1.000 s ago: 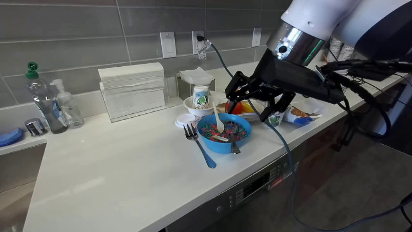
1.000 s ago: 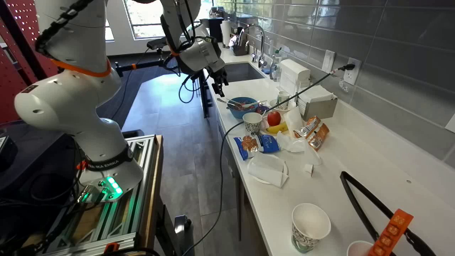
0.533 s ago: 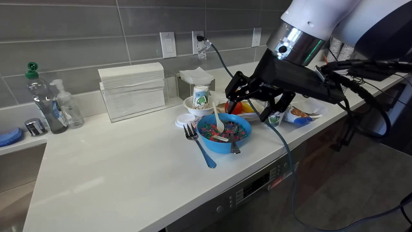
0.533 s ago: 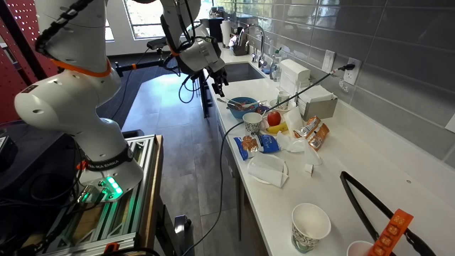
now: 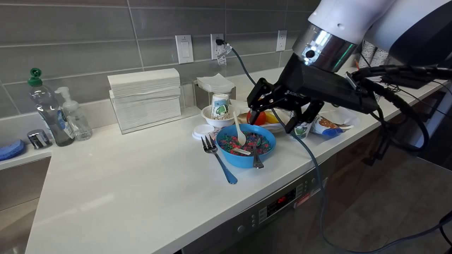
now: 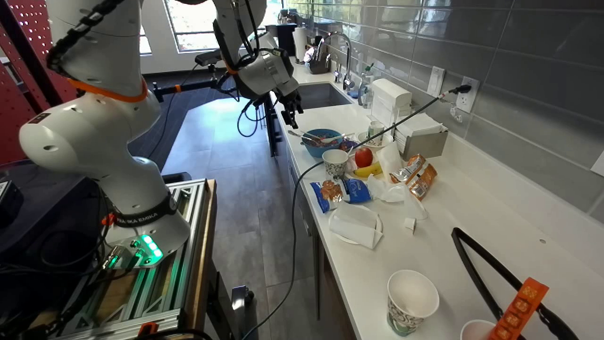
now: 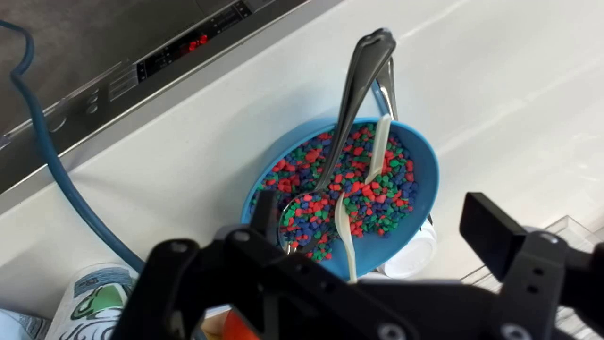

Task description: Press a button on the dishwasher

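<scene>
The dishwasher [image 5: 293,225] is a dark grey front under the counter's edge in an exterior view. Its control strip [image 5: 253,220] runs along the top, with round buttons and a black display [image 5: 281,200] showing red lit digits. The wrist view shows the strip [image 7: 122,89] and the red display [image 7: 198,42] at top left. My gripper [image 5: 271,122] is open and empty above the counter near the blue bowl, apart from the dishwasher. It also shows in the wrist view [image 7: 377,217], fingers wide apart over the bowl, and small in an exterior view [image 6: 292,115].
A blue bowl [image 5: 242,161] of coloured bits with spoons stands near the counter edge, a fork [image 5: 220,164] beside it. A blue cable [image 5: 310,155] hangs from the outlet across the counter and over the dishwasher front. Cups, an apple [image 6: 363,157] and snack bags lie close by.
The dishwasher's display was dark in the earlier frames and now shows red lit digits. The arm and gripper have not visibly moved.
</scene>
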Robot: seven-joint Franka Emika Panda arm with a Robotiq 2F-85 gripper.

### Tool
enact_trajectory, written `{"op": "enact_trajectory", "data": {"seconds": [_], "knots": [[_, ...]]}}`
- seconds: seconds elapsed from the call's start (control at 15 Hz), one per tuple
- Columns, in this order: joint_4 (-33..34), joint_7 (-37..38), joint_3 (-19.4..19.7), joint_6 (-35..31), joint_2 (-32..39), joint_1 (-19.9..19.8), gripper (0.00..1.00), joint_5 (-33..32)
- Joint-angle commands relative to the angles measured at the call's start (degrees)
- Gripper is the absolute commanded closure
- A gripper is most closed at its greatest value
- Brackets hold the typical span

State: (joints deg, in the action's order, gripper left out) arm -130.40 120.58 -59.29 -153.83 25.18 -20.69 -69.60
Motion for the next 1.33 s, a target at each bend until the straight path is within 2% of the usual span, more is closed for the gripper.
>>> {"op": "enact_trajectory", "data": {"seconds": [0.0, 0.13, 0.27, 0.33, 0.47, 0.53, 0.6, 0.67, 0.73, 0.8, 0.87, 1.0, 1.27], "knots": [[-0.81, -3.43, 8.56, -5.49, -5.86, 7.50, 0.00, 7.01], [-0.81, -3.43, 8.56, -5.49, -5.86, 7.50, 0.00, 7.01], [-0.76, -8.11, 12.48, -8.66, -4.99, 12.03, 0.00, 10.97], [-0.11, -6.44, 6.40, -5.20, -1.09, 7.58, 0.00, 6.18], [-0.77, -8.49, 6.17, -5.10, -1.19, 9.88, 0.00, 6.86], [-2.10, -13.43, 13.62, -9.32, -5.40, 17.91, 0.00, 14.31], [-2.67, -15.13, 14.04, -10.37, -5.44, 19.16, 0.00, 16.33], [-2.39, -13.14, 7.93, -7.53, -2.36, 14.26, 0.00, 12.01], [-3.28, -14.03, 8.17, -8.32, -3.08, 15.16, 0.00, 13.09], [-5.11, -18.83, 14.53, -12.27, -6.57, 21.97, 0.00, 21.01], [-4.94, -15.37, 7.66, -9.85, -3.07, 15.71, 0.00, 15.43], [-6.21, -15.40, 7.86, -10.58, -3.18, 16.63, 0.00, 16.34], [-7.10, -16.98, 7.57, -9.11, -1.65, 18.43, 0.00, 14.19]]}}
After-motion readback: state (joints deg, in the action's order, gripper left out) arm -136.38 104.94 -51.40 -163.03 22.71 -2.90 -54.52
